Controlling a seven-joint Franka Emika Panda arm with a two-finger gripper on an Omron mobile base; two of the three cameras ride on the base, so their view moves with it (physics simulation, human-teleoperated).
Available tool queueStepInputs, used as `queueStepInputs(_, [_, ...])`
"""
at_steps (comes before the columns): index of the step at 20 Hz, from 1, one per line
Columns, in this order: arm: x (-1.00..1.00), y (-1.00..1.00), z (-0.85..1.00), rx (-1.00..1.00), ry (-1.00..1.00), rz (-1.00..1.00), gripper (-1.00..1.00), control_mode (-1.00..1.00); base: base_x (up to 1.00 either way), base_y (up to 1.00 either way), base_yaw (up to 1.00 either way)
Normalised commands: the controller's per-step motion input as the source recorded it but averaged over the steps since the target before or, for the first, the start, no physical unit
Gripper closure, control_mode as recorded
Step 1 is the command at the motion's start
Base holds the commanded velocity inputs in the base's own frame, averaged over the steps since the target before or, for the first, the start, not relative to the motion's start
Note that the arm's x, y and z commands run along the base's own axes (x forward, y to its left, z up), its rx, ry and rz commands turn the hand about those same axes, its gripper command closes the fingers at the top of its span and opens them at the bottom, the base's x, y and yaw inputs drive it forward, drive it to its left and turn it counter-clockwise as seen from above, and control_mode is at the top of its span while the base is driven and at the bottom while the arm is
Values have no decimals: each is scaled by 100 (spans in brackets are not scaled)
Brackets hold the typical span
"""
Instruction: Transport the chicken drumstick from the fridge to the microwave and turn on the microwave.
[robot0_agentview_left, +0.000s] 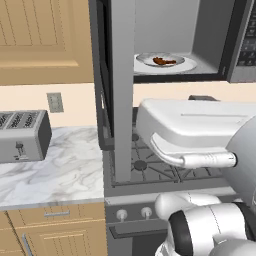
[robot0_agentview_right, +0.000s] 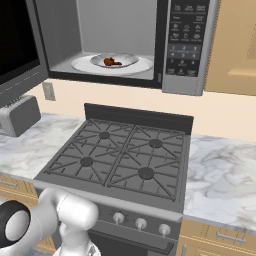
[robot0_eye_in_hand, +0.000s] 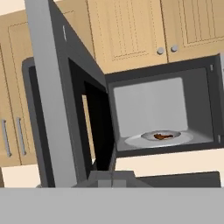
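Observation:
The microwave (robot0_agentview_left: 210, 35) (robot0_agentview_right: 115, 25) (robot0_eye_in_hand: 151, 105) hangs above the stove with its door (robot0_agentview_left: 122, 90) (robot0_agentview_right: 17, 45) (robot0_eye_in_hand: 52, 100) swung wide open to the left. Inside, the reddish-brown chicken drumstick (robot0_agentview_left: 164, 61) (robot0_agentview_right: 112, 62) (robot0_eye_in_hand: 163, 136) lies on a small white plate (robot0_agentview_left: 145, 58) (robot0_agentview_right: 97, 59) (robot0_eye_in_hand: 148, 135) on the turntable. The dark button panel (robot0_agentview_right: 186, 35) (robot0_agentview_left: 247, 45) is at the right of the opening. My gripper is shut, and the hand looks up at the open microwave from below, back from the door edge. The fridge is out of view.
A gas stove (robot0_agentview_right: 120, 157) (robot0_agentview_left: 150, 167) sits under the microwave, with marble counter (robot0_agentview_left: 65, 170) (robot0_agentview_right: 220, 175) on both sides. A silver toaster (robot0_agentview_left: 22, 135) (robot0_agentview_right: 19, 115) stands on the left counter. Wooden cabinets (robot0_eye_in_hand: 131, 35) flank the microwave. The open door juts out over the stove's left side.

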Motion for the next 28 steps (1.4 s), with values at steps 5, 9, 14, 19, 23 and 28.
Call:
queueStepInputs(5, [0, 11, 0, 3, 6, -10, 100, -100, 0, 0, 0])
queueStepInputs(9, [0, 20, 0, 1, 4, -10, 100, -100, 0, 0, 0])
queueStepInputs(14, [0, 25, 0, 0, 4, -10, 100, -100, 0, 0, 0])
queueStepInputs(19, [0, 24, 0, 1, 4, -10, 100, -100, 0, 0, 0])
queueStepInputs(23, [0, 25, 0, 4, 5, -10, 100, -100, 0, 0, 0])
queueStepInputs(28, [0, 23, 0, 6, 5, -10, 100, -100, 0, 0, 0])
